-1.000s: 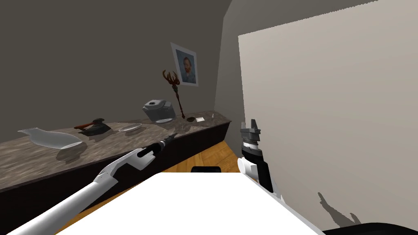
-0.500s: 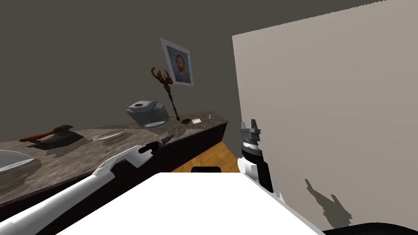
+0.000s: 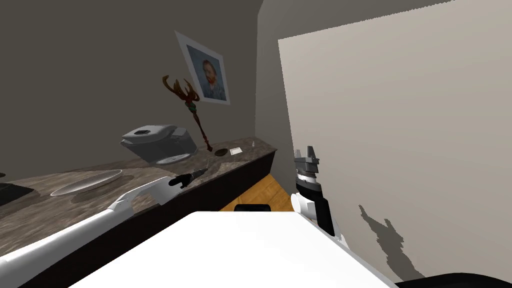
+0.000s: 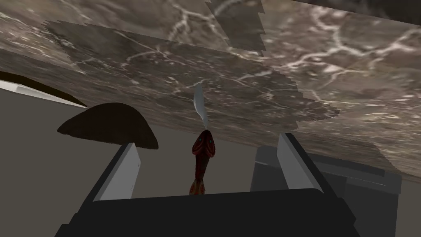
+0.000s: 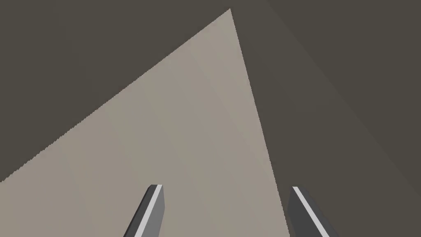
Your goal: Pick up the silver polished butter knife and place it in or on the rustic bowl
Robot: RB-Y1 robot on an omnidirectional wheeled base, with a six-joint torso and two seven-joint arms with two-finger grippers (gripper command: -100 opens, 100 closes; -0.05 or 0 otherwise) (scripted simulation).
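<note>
Two grippers stand open: left gripper (image 4: 208,140) over the marble counter (image 4: 337,74), right gripper (image 5: 225,188) raised well to the right. Silver butter knife (image 4: 199,103) lies on the counter ahead of the left fingers (image 4: 123,173), near the foot of the red staff (image 4: 203,156); dark brown bowl (image 4: 107,125) sits just right of that foot.

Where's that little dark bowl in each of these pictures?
Head view: the bowl sits on the marbled counter, near its far end.
Left wrist view: the bowl is dark brown, just beyond one finger of the open left gripper.
Right wrist view: not in it.
Shared landmark: the counter.
</note>
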